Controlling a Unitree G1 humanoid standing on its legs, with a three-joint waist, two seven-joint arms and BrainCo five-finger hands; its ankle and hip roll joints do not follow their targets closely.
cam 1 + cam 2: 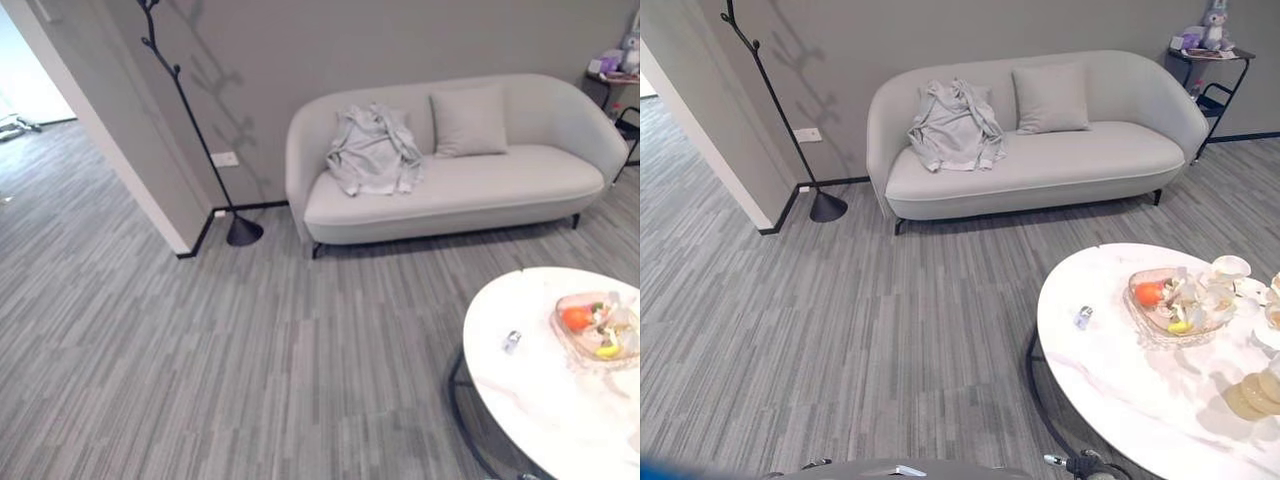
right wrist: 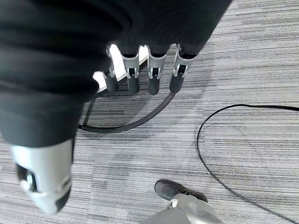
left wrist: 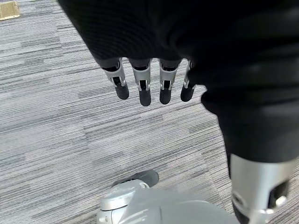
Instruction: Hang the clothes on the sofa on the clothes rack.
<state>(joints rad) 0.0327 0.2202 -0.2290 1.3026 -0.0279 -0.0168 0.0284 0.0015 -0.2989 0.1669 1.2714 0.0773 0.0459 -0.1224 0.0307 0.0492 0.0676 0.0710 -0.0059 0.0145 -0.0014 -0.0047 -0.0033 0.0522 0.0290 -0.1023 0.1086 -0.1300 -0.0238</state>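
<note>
A: Where's the garment?

B: The grey clothes [image 1: 955, 125] lie crumpled at the sofa's [image 1: 1040, 170] left end, draped from the backrest down onto the seat, so the long axis runs top to seat edge. A cushion [image 1: 1050, 98] leans beside them.

A: And the rack?

B: The black clothes rack [image 1: 190, 130] stands by the wall, just off the sofa's left arm, leaning slightly.

A: Hands?

B: The left hand [image 3: 145, 86] and right hand [image 2: 140, 77] hang over the floor, fingers straight, holding nothing. Probably the approach hasn't begun. A round counter [image 1: 1120, 370] sits nearer.
</note>
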